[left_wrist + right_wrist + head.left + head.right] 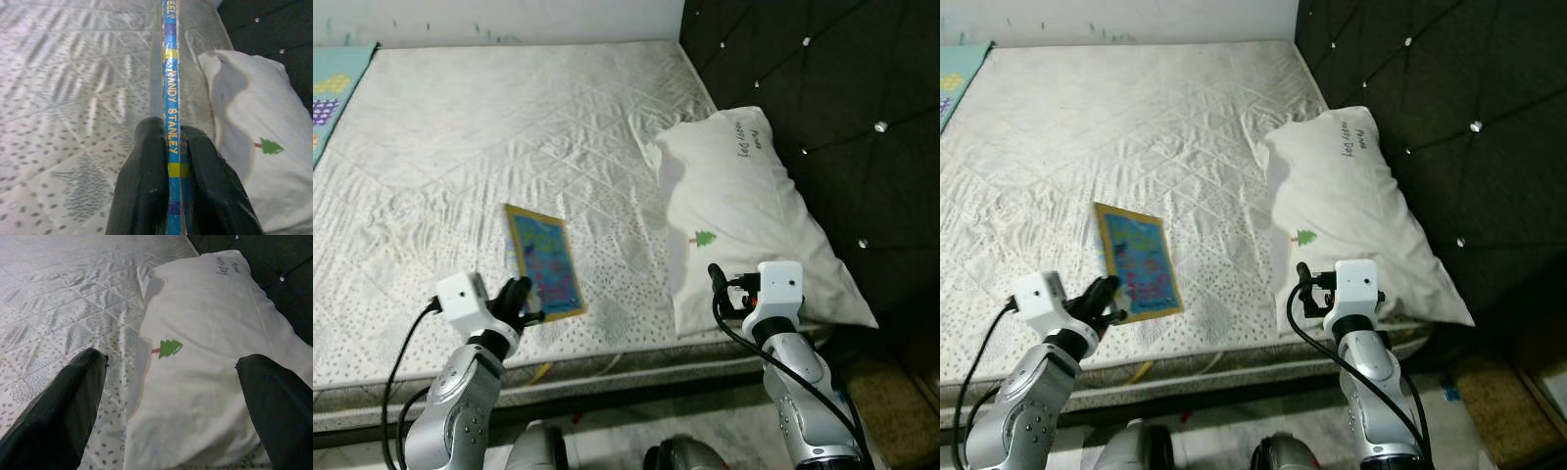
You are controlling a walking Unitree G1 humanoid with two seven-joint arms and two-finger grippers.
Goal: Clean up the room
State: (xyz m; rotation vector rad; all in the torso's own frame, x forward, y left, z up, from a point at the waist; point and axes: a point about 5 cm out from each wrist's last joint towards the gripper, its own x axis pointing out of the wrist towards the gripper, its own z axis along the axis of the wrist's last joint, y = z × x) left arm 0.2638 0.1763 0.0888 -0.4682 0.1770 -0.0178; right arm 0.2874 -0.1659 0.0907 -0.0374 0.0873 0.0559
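While the book (546, 258) was clamped edgewise in the left tool (521, 299) for removal from the bed (489, 127), the right tool (166, 406) was held spread before the pillow (744, 215).

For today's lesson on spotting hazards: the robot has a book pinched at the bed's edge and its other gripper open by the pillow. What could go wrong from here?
1. The left gripper pinches the book only at its near edge, so the book may droop or slip when lifted.
2. The book is held near the mattress edge and might fall to the floor.
3. The right gripper, open before the pillow, could nudge it aside.
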